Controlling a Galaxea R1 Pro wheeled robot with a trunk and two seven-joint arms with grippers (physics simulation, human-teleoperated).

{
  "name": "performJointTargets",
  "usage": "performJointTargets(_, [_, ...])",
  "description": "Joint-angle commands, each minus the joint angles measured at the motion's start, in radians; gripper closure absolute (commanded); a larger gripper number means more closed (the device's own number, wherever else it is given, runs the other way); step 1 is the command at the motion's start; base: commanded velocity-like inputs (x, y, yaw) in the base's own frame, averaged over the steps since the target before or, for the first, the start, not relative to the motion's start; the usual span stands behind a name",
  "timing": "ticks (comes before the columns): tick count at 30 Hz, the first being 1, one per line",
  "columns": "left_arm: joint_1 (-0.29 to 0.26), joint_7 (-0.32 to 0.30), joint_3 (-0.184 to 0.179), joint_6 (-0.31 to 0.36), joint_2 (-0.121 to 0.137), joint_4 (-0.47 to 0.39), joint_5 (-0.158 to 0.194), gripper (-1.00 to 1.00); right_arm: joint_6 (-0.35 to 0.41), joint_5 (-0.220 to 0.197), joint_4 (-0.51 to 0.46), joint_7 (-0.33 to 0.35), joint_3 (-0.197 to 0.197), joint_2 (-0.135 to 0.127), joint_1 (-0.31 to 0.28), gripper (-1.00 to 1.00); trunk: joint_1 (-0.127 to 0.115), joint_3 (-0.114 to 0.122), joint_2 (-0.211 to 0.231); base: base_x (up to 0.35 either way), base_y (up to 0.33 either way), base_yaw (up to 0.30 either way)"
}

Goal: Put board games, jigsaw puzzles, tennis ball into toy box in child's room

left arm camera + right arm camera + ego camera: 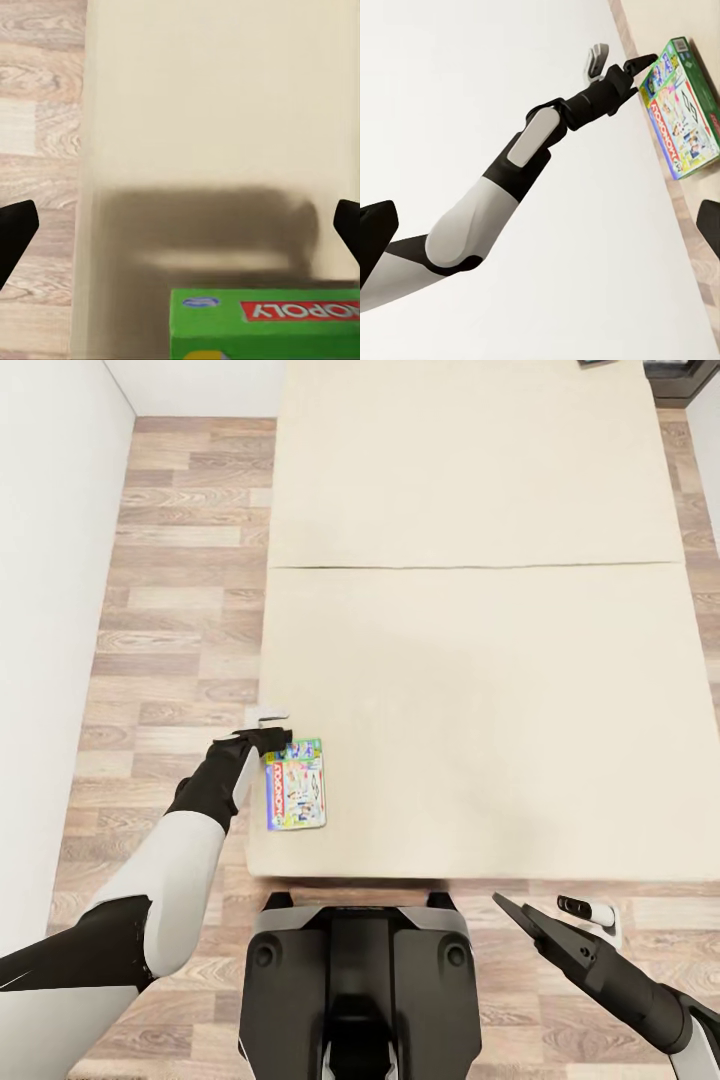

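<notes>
A green-blue board game point(295, 784) lies flat near the front left corner of the cream bed point(470, 660). My left gripper point(272, 736) hovers at the box's far end, right at the bed's left edge. Its fingers point(15, 232) stand wide apart and open, and the green box point(262, 322) with its red logo lies just short of them, not held. From the right wrist, the left gripper point(626, 64) reaches to the top corner of the game point(679, 109). My right gripper point(555, 910) is open and empty, low over the floor at the bed's front right.
A seam point(470, 567) splits the bed into two sections. A dark flat object point(600, 363) sits at the bed's far edge, cut off by the picture. Wood plank floor point(180, 610) runs along the left, bounded by a white wall point(50, 610). Dark furniture point(680, 380) stands at the far right.
</notes>
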Motion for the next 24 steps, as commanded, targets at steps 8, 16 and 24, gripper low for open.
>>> performJointTargets(8, [0.0,-0.004,0.005,0.008,-0.003,0.044,-0.013,-1.0,0.007,-0.003,0.0,0.001,0.0,0.0,0.0,-1.0,0.001,-0.001,-0.001,-0.112,-0.065,0.0])
performJointTargets(16, [0.0,-0.005,0.005,0.008,-0.003,0.044,-0.013,-1.0,0.007,-0.003,0.0,0.001,0.0,0.0,0.0,-1.0,0.001,-0.001,-0.001,-0.054,-0.035,0.0])
performJointTargets(24, [0.0,-0.005,0.005,0.007,-0.002,0.044,-0.013,-1.0,0.007,-0.003,0.0,0.001,0.0,0.0,0.0,-1.0,0.001,-0.001,-0.001,-0.061,-0.038,0.0])
